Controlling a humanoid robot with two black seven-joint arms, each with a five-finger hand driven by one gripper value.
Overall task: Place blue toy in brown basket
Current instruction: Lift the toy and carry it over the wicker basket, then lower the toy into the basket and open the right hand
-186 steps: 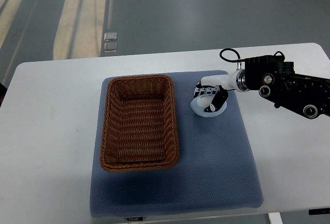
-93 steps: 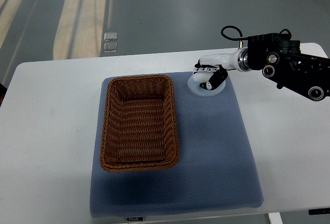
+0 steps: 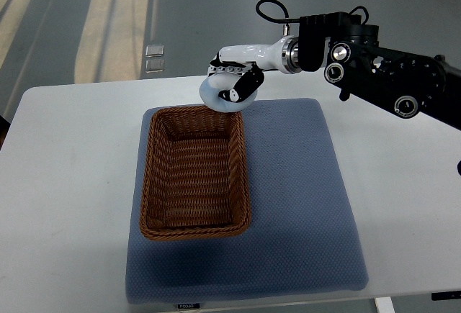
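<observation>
My right hand (image 3: 232,86) reaches in from the right edge, arm black and jointed, forearm white. Fingers curled round the toy (image 3: 220,99), pinching it from above and from the side. Toy reads pale, near white with a faint blue cast; shape rounded, details too small to tell. It is held in my grip, off the mat.

Toy sits over the far rim of the basket (image 3: 194,171), at its far right corner, partly covering the rim as seen from above. Cannot tell how high above the rim it hangs.

Basket: brown wicker, rectangular, long side running away from me, inside bare. It stands on the left part of the mat (image 3: 302,205), a blue-grey pad with rounded corners. Right half of the mat bare.

Mat lies on the white tabletop (image 3: 65,183), roughly centred. Tabletop's far edge just behind my hand; grey floor beyond, with pale stripes at the upper left.

A looped black cable (image 3: 272,9) rises from my wrist.

My left arm does not show.
</observation>
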